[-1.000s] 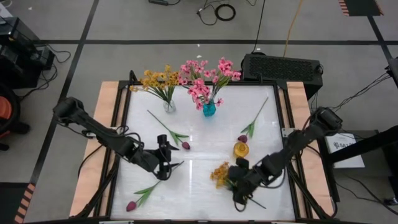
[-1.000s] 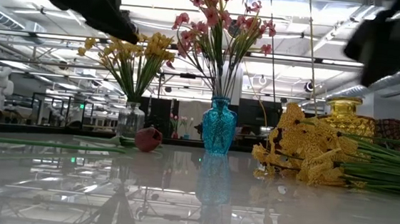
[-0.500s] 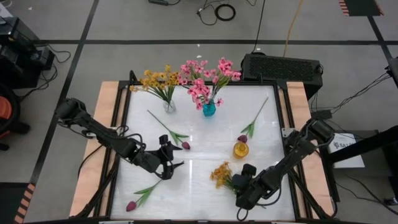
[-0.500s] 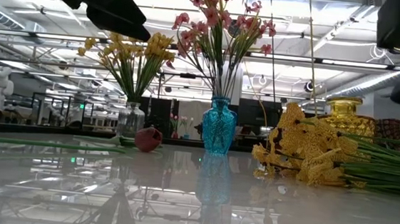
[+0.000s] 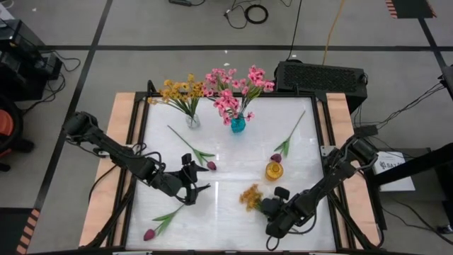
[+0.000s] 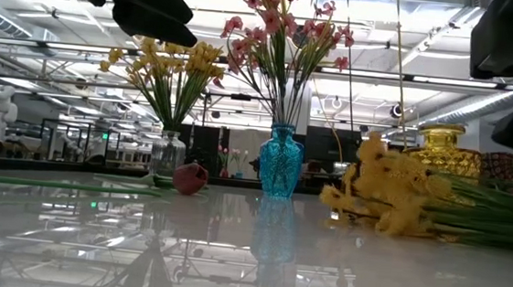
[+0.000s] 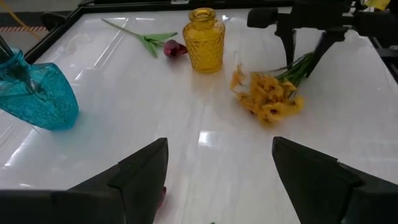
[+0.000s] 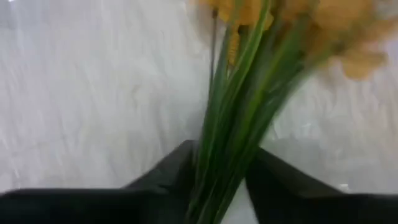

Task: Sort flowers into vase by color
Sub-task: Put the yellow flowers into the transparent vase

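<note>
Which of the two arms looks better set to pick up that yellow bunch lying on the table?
The right. Its gripper already has its fingers around the green stems of the loose yellow-orange blossom spray, while the left gripper hangs open, away from it.

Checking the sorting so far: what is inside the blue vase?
The blue vase holds only pink blossom sprays, stems down its neck. Its tinted glass hides the stem ends and whether there is water.

1. Left pincer (image 5: 197, 185) hangs over the near-left middle, arm reaching in from the left edge, fingers (image 7: 143, 171) spread wide.
2. Right pincer (image 5: 272, 210) sits low at near right, fingers (image 8: 171, 171) clamped around green stems.
</note>
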### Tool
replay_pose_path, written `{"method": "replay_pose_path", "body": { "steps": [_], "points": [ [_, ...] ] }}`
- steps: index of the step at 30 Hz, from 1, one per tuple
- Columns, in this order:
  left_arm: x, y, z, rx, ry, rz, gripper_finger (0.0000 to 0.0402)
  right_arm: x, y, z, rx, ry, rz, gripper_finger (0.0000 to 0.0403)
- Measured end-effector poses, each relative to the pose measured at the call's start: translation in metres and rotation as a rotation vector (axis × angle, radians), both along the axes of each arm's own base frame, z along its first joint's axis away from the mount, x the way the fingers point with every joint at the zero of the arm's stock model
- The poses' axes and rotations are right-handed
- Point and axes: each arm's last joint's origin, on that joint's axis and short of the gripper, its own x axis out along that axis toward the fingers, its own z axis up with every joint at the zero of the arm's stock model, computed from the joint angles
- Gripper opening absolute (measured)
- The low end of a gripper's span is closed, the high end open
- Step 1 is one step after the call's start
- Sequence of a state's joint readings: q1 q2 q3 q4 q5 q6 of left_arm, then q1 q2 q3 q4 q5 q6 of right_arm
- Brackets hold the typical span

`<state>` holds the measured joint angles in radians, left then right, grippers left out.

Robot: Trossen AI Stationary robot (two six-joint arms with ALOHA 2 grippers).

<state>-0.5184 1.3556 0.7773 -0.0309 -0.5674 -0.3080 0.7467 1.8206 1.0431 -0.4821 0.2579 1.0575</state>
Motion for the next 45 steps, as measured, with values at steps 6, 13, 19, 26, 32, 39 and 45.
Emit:
{"method": "replay_pose_path", "body": {
  "steps": [6, 13, 19, 26, 32, 39, 45],
  "points": [
    [0.001, -0.001, 0.002, -0.015, -0.025, -0.003, 0.0294, 0.002, -0.004, 0.011, 0.048, -0.011, -0.004, 0.0013],
    [0.000, -0.008, 0.006, -0.010, -0.063, -0.043, 0.0294, 0.002, -0.010, 0.060, 0.057, -0.251, 0.055, 0.0015],
    [-0.003, -0.023, 0.031, 0.046, -0.263, -0.144, 0.0294, -0.003, -0.030, 0.128, -0.132, -0.654, 0.081, 0.0008],
    [-0.016, -0.012, 0.061, 0.071, -0.391, -0.075, 0.0294, -0.001, -0.061, 0.197, -0.333, -1.018, 0.123, 0.0010],
    [-0.015, -0.002, 0.079, 0.100, -0.505, -0.054, 0.0294, 0.024, -0.097, 0.225, -0.386, -1.278, 0.202, 0.0010],
    [-0.008, 0.012, 0.087, 0.135, -0.545, -0.001, 0.0294, 0.061, -0.147, 0.218, -0.387, -1.365, 0.180, 0.0010],
    [-0.004, 0.027, 0.090, 0.162, -0.546, 0.051, 0.0294, 0.089, -0.182, 0.217, -0.374, -1.462, 0.195, 0.0011]
  ]
}}
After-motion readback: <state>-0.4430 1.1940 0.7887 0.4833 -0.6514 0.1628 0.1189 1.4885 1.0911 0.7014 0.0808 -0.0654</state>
